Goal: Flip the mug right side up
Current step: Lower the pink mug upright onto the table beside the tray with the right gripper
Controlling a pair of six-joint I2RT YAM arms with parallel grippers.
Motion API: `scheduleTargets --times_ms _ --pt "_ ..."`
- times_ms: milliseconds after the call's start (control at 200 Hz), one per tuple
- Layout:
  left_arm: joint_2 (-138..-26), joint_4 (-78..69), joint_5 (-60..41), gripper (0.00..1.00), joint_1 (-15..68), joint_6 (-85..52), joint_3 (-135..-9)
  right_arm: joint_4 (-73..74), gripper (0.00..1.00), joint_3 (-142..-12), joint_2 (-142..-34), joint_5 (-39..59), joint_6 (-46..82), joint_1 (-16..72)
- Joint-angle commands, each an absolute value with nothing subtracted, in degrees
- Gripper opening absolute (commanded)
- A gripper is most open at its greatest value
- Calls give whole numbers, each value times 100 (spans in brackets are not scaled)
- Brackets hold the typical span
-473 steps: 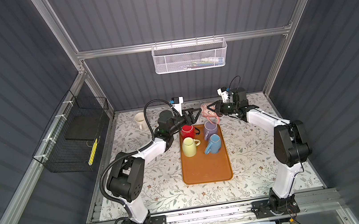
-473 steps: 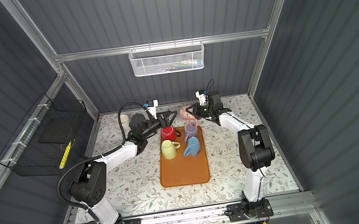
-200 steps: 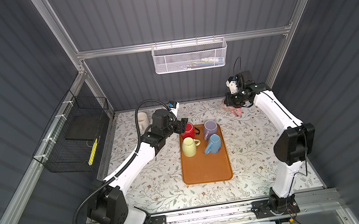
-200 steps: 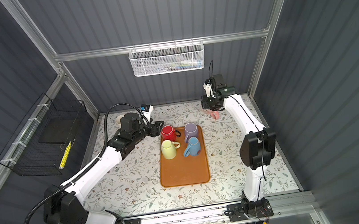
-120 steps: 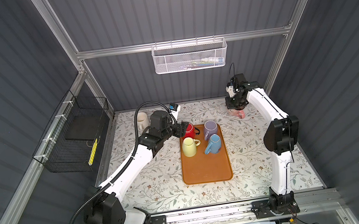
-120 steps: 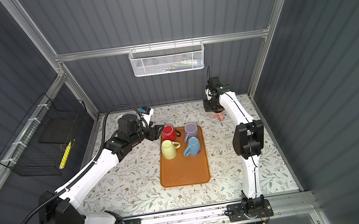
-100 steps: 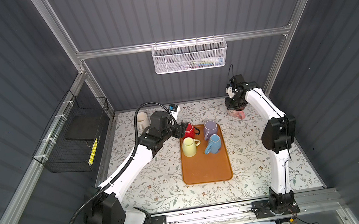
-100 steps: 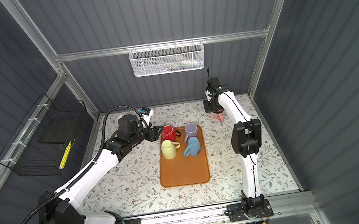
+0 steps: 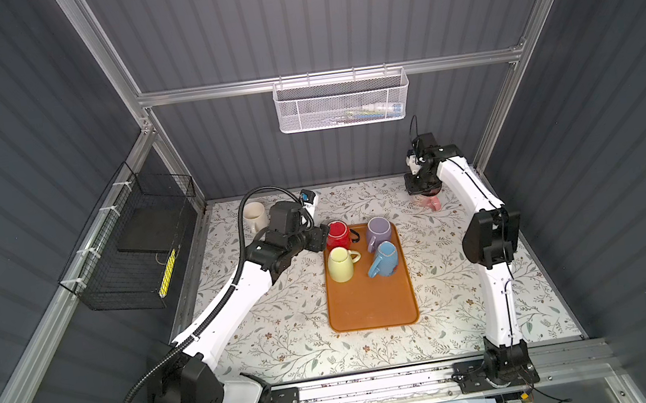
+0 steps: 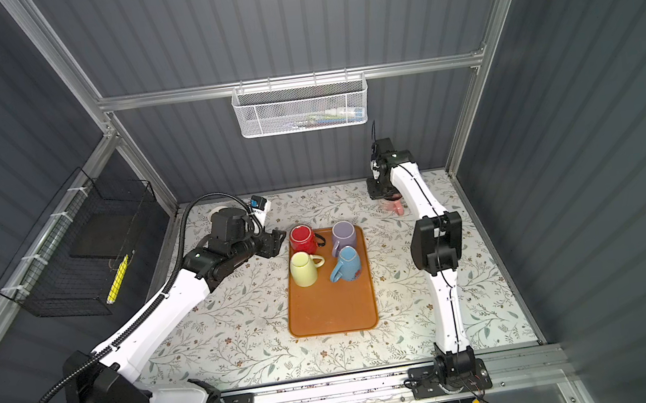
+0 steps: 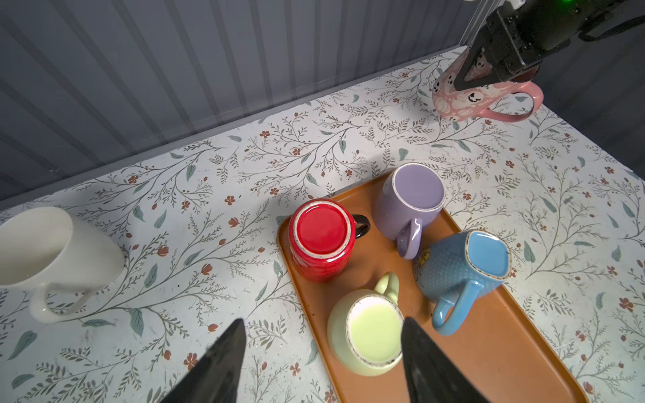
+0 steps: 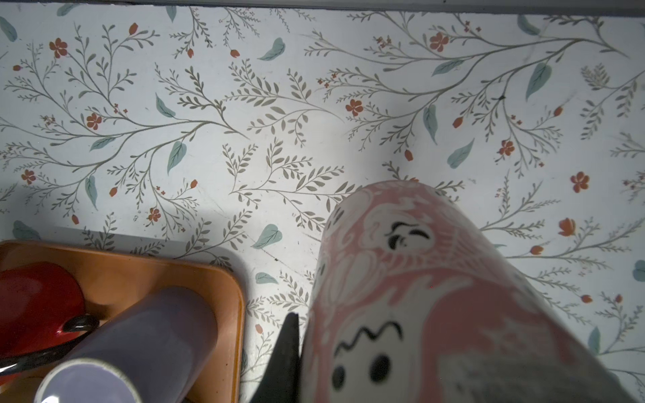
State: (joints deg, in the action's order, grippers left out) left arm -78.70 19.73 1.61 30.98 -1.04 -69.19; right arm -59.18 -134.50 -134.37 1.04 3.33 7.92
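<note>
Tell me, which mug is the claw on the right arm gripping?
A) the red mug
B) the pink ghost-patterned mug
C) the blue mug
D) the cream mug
B: the right gripper pinches the rim of the pink ghost-patterned mug, off the orange tray where the red mug and blue mug stand upside down.

Pink mug point(image 11: 466, 102) with white ghost pattern.
Mouth up, slightly tilted, near the far right corner of the table point(image 9: 422, 240).

The pink mug point(image 11: 464, 103) looked smooth glazed ceramic; the red mug point(image 11: 321, 240) glossy, its base ring bare. The orange tray point(image 11: 488, 349) was smooth matt plastic, the desk point(image 11: 244, 167) a matt floral print.
</note>
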Motion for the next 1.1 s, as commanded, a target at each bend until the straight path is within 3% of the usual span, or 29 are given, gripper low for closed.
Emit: scheduleTargets --times_ms 0,1096 --pt "-7743 2170 245 70 3120 -26 -7100 -5934 0 -13738 -13442 -47 204 756" --pt "-7725 2450 530 71 3120 -48 -7075 -6072 0 -14462 -14409 268 475 537"
